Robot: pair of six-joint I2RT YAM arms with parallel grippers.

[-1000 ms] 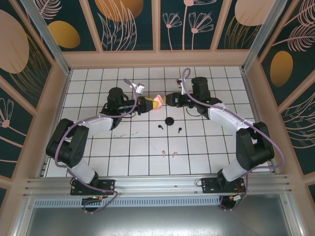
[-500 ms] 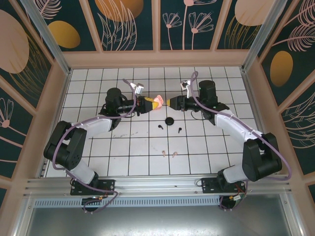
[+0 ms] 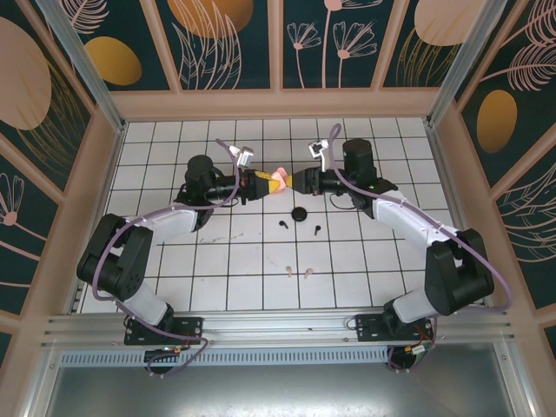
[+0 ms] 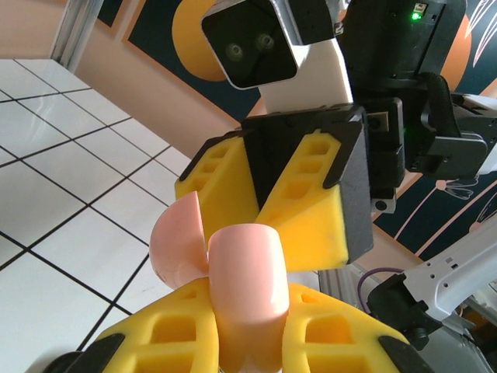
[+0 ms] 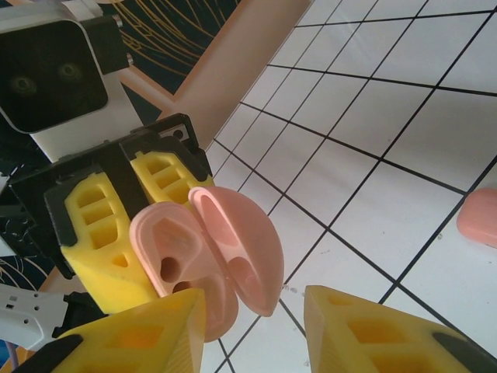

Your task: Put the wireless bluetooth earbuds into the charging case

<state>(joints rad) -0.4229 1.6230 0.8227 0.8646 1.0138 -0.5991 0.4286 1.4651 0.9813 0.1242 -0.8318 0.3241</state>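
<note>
Here, the left gripper [image 3: 259, 183] is clamped on the pink charging case [image 3: 278, 178], which is hinged open, with 2 dark sockets showing inside and its lower part hidden behind a yellow finger [image 5: 147, 334]. Just right of the case, the right gripper [image 3: 294, 181] faces it, jaws parted and gripping nothing. Nearer than the case lie 2 black earbuds [image 3: 284, 223] flanking a round black case [image 3: 300, 214], with 2 pink earbuds [image 3: 289, 270] nearer still amid bare tiles [image 3: 234, 278]; another pink thing [image 5: 480, 217] is cut off.

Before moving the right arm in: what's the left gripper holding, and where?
The open pink charging case, its base clamped in the left gripper.
</note>
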